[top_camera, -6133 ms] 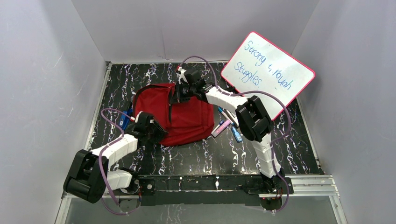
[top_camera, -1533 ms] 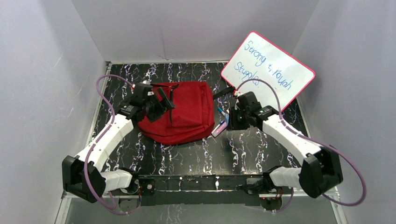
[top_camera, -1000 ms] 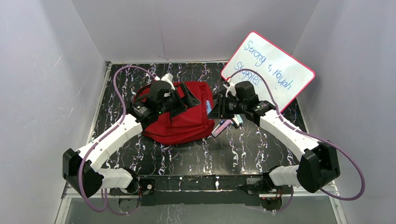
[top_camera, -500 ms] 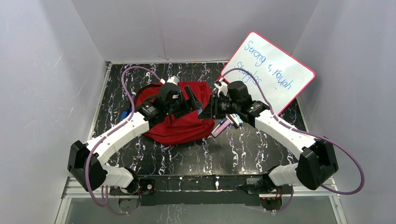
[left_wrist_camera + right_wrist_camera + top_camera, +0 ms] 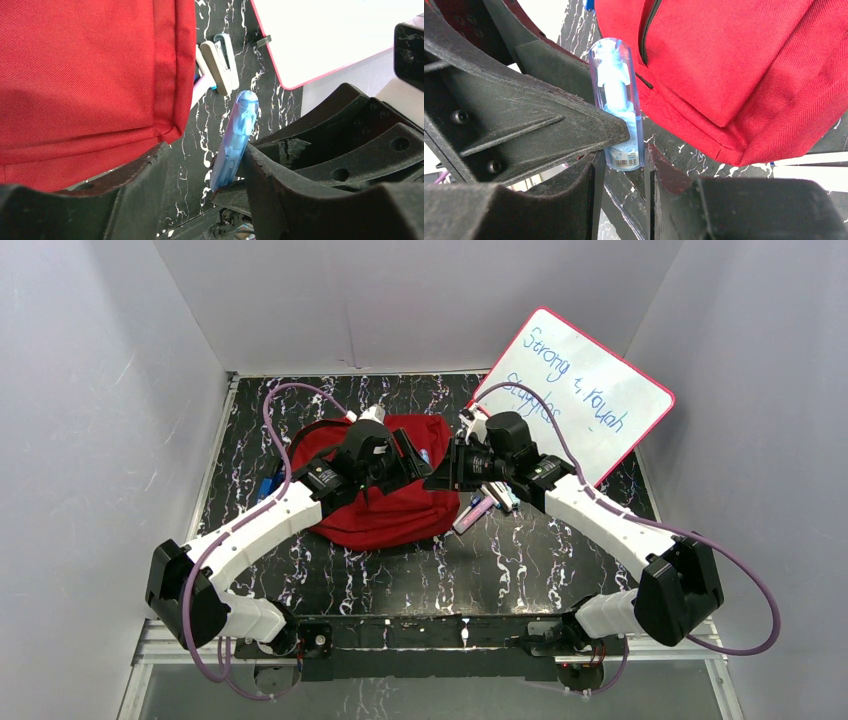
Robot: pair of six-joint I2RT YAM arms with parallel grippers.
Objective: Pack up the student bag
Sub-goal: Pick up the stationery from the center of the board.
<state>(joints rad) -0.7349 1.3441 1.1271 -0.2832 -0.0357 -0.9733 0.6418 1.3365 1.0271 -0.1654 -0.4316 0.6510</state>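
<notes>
The student bag [image 5: 385,508], red with dark zippers, lies flat on the marbled black table. Above its right edge both grippers meet nose to nose. My right gripper [image 5: 623,155] is shut on one end of a clear blue tube [image 5: 619,100] with a barcode label, holding it roughly level. My left gripper [image 5: 205,155] is open around the same blue tube [image 5: 234,145]. One finger [image 5: 265,170] rests against the tube and the other stands clear beside the bag's corner [image 5: 170,132]. From above, the tube [image 5: 427,455] shows as a small blue spot between the two grippers.
A pink-framed whiteboard [image 5: 575,390] leans at the back right. A grey stapler [image 5: 220,62] and pens [image 5: 478,510] lie just right of the bag. A blue item [image 5: 268,485] peeks out at the bag's left side. White walls close in on three sides.
My left gripper swung right across the bag to the right gripper and its jaws opened around the blue tube. The right gripper carried the tube leftwards to meet it.
</notes>
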